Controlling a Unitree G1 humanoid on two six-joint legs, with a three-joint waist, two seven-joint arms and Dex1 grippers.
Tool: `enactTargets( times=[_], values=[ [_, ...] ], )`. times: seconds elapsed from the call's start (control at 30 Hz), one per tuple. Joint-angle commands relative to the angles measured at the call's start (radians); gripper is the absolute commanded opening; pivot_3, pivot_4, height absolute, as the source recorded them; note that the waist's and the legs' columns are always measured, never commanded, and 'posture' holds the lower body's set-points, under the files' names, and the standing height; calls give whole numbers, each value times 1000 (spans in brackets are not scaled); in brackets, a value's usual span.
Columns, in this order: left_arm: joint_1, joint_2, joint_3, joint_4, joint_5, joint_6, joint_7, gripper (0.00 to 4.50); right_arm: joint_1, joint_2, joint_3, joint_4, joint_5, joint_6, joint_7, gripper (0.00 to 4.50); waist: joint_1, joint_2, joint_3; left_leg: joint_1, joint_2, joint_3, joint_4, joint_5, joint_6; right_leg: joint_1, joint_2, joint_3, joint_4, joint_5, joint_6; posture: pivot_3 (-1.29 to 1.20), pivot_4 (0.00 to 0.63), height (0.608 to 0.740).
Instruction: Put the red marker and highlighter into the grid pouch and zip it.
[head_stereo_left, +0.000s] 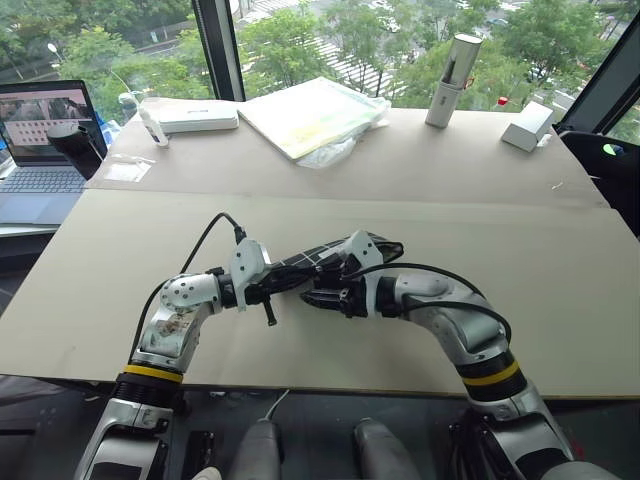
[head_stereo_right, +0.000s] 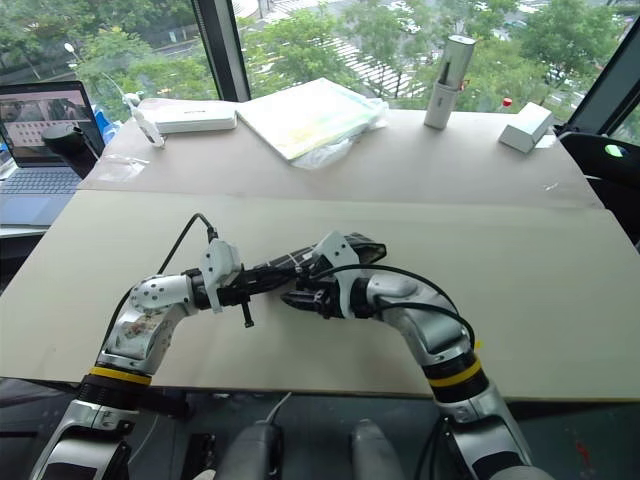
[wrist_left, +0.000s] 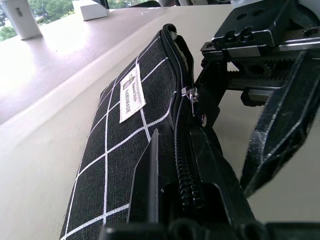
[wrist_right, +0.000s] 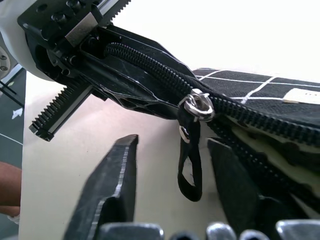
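Note:
The grid pouch, black with thin white lines and a white label, is held off the table between my two arms. My left gripper is shut on its near end, clamping the zipper edge. The zipper slider sits a short way along, and its black strap hangs down from it. My right gripper is open with one finger on each side of the strap, touching neither side. The zipper is parted past the slider, showing a pale lining. The red marker and the highlighter are hidden.
Along the table's far side are a white box, a plastic-wrapped folder, a silver cylinder and a small white block. A laptop stands off the left edge. A seam crosses the table.

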Motion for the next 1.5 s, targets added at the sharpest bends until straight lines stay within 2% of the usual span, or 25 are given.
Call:
enactTargets(
  times=[0.03,0.1,0.13,0.33,0.5,0.67,0.87,1.0,1.07,1.1,1.17,1.2,1.23,1.4,1.5],
  values=[
    [-14,4,9,-14,0,-11,4,0,-13,-25,-37,-21,15,-22,19,851,-1,0,0,0,0,0,0,0,0,0,0,0,0,0,0,0,150,738],
    [-21,6,11,-8,0,-11,3,0,-9,-42,-45,-23,20,-22,28,98,-1,0,0,0,0,0,0,0,0,0,0,0,0,0,0,0,150,738],
    [-25,6,12,-4,0,-11,3,0,-6,-50,-52,-24,23,-19,33,44,-1,0,0,0,0,0,0,0,0,0,0,0,0,0,0,0,150,738],
    [-36,4,12,2,2,-12,7,0,15,-98,-84,-57,41,-20,70,44,-1,0,0,0,0,0,0,0,0,0,0,0,0,0,0,0,150,738],
    [-38,1,10,3,1,-14,8,0,48,-298,-147,-1,-35,-73,90,44,6,0,0,0,-1,0,0,0,0,1,-1,0,-1,0,0,0,150,738],
    [-36,-6,4,5,2,-16,10,0,57,-429,-201,103,-72,-162,115,44,3,0,0,0,-1,0,0,0,0,0,-1,0,-1,0,0,0,150,738],
    [-41,-21,-3,16,4,-22,10,0,70,-433,-230,157,-53,-227,161,44,-4,0,0,0,-1,0,-1,0,0,0,-1,1,-1,0,0,0,150,738],
    [-46,-29,-5,23,5,-27,12,0,77,-403,-233,134,2,-176,188,982,-2,0,0,0,-1,0,0,0,0,0,-1,1,-1,0,0,0,150,738],
    [-45,-33,-7,23,4,-29,12,0,80,-399,-223,131,-2,-163,185,1756,-1,0,0,0,-1,0,0,0,0,0,-1,0,-1,0,0,0,150,738],
    [-45,-34,-8,23,4,-29,12,0,81,-397,-222,134,-2,-160,186,2005,-1,0,0,0,-1,0,0,0,0,1,-1,0,-1,0,0,0,150,738],
    [-46,-37,-9,23,3,-31,10,0,80,-405,-232,151,1,-148,187,2863,1,0,0,0,-1,0,0,0,0,1,-1,0,-1,0,0,0,150,738],
    [-46,-38,-10,23,2,-32,8,0,78,-410,-238,162,0,-140,184,3001,1,0,0,0,-1,0,0,0,0,1,-1,0,-1,0,0,0,150,738],
    [-47,-39,-11,25,1,-33,6,0,78,-419,-247,173,3,-134,188,3431,1,0,0,0,-1,0,0,0,0,1,-1,0,-1,0,0,0,150,738],
    [-79,-42,-34,80,15,-79,-46,0,201,-606,-367,160,45,-179,345,3431,24,1,1,-1,-3,0,0,0,0,1,-2,0,-2,0,1,0,150,738],
    [-144,-60,-57,190,39,-158,-94,0,357,-690,-512,90,97,-241,452,3431,29,1,0,-1,-3,0,0,0,0,1,-2,0,-2,0,1,0,150,738]
  ],
)
